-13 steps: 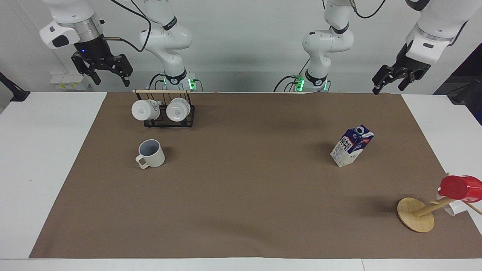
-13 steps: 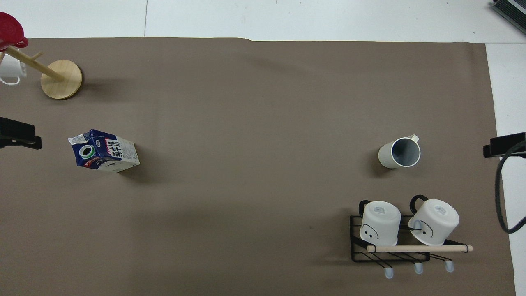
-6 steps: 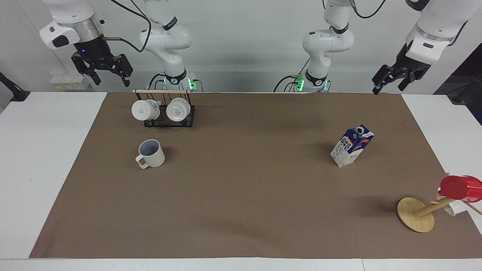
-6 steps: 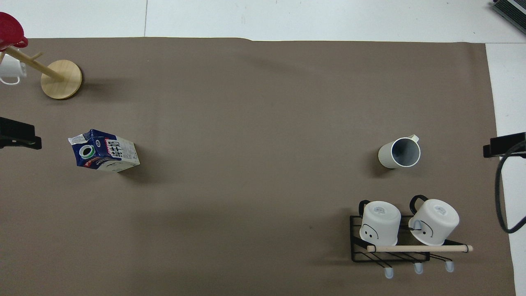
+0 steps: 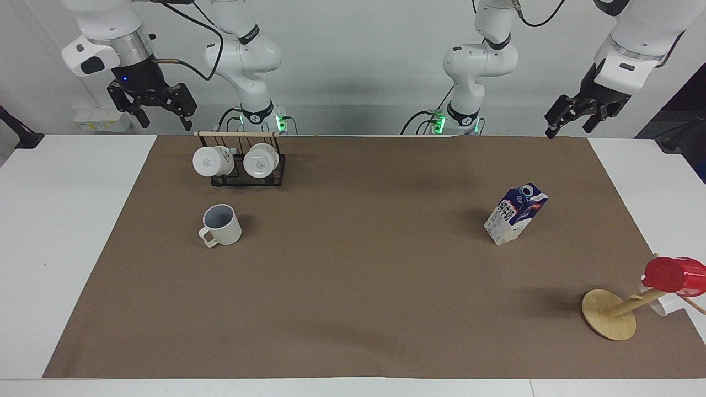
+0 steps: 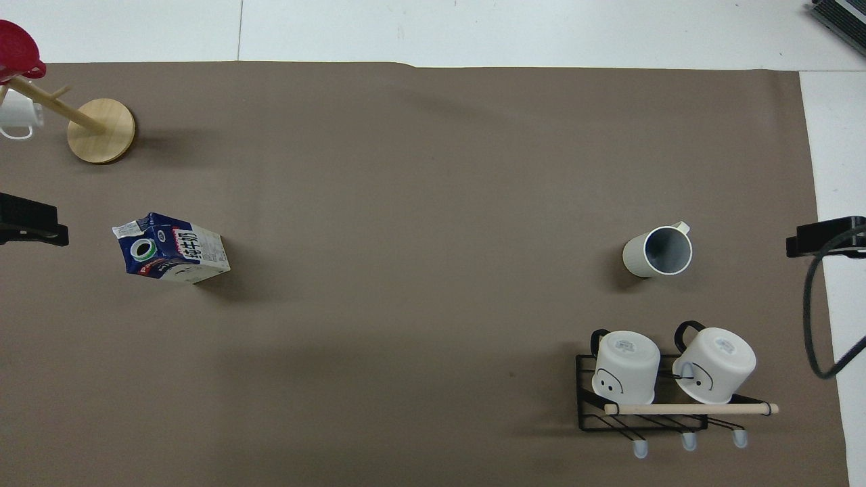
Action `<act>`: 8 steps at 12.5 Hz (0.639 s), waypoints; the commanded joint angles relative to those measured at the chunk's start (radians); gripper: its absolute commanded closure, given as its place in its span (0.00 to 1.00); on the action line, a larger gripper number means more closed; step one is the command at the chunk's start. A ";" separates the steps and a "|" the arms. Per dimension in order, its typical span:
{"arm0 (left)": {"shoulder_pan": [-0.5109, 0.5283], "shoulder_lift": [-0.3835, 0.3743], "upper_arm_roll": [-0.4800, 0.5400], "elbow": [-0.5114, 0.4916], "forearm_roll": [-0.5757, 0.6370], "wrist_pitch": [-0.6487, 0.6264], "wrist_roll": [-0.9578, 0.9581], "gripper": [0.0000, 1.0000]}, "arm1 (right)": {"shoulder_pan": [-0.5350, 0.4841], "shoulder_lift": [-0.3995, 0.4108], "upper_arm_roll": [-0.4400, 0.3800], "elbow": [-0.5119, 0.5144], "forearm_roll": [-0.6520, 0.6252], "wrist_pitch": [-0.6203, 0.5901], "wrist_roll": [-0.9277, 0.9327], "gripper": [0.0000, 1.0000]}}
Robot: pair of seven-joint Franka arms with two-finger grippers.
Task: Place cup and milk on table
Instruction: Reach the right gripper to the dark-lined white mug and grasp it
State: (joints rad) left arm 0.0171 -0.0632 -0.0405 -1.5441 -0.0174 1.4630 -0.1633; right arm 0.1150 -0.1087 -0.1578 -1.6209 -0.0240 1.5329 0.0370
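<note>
Your cup [image 5: 222, 224] and milk [image 5: 515, 214] both stand upright on the table [image 5: 66, 231] – well apart. Both claws hang wide and empty: left gripper [image 5: 571, 117], right gripper [image 5: 155, 106]. Watch any descent – a swipe would topple the tall carton.

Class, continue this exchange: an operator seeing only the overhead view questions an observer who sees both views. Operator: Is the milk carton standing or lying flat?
Observer: Standing; the milk rests upright on its base.
Operator: Is the right hand holding anything?
Observer: No; it hangs open and empty, raised above the table edge by the rack.
Operator: And the left hand?
Observer: Open, empty, raised at its own end.
</note>
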 commanded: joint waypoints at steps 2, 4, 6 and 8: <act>-0.011 0.003 0.008 0.019 -0.003 -0.021 -0.008 0.00 | 0.006 -0.023 0.003 -0.095 0.007 0.085 0.011 0.00; -0.008 0.003 0.008 0.019 -0.003 -0.021 -0.008 0.00 | 0.008 -0.023 0.004 -0.149 0.007 0.137 0.012 0.00; -0.009 0.002 0.008 0.015 -0.003 -0.024 -0.008 0.00 | 0.009 -0.022 0.006 -0.200 0.009 0.197 0.012 0.00; -0.013 -0.001 0.007 0.009 -0.003 -0.029 0.005 0.00 | 0.024 -0.014 0.006 -0.246 0.010 0.248 0.014 0.00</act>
State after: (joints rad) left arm 0.0171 -0.0632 -0.0414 -1.5441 -0.0174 1.4562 -0.1630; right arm 0.1265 -0.1068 -0.1543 -1.8042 -0.0232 1.7257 0.0371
